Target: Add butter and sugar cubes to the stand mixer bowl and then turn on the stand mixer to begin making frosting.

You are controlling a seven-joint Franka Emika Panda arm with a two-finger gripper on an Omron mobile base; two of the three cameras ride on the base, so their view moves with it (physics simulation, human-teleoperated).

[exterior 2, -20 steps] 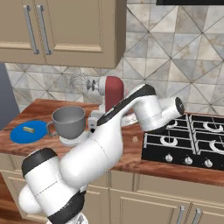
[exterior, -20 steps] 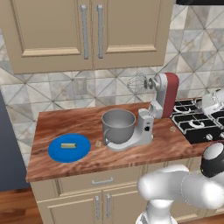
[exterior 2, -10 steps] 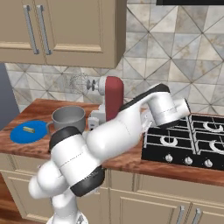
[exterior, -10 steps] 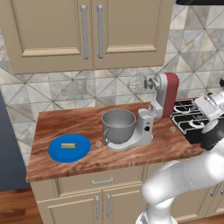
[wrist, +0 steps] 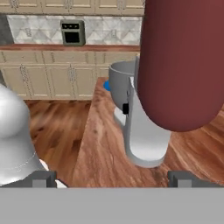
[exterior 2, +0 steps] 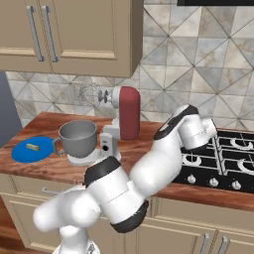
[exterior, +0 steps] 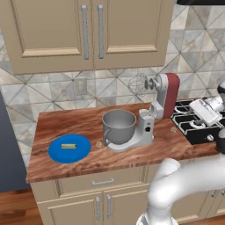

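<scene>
The small pale yellow stick of butter (exterior: 67, 146) lies on the flat round blue plate (exterior: 56, 151), well to the left of the deep grey metal stand mixer bowl (exterior: 119, 126), so judging by this it has not been added yet. The bowl sits on the base of the stand mixer (exterior: 154, 113), a light grey column with a dark red head tilted back and its wire whisk (exterior: 138, 84) lifted clear above and behind the bowl; as far as the left base view shows, the bowl's inside looks bare. A tiny whitish speck on the wooden counter (exterior: 61, 124) just left of the bowl's base, and another to the right of the mixer, may be the sugar cubes (exterior: 99, 143), though they are too small to be sure. So every step seems left: butter in, sugar in, mixer on. The two-finger gripper (wrist: 111, 178) hangs behind the mixer, on the side away from the bowl, looking along the counter past the red head; its fingertips (wrist: 43, 178) stand wide apart with nothing between them.
</scene>
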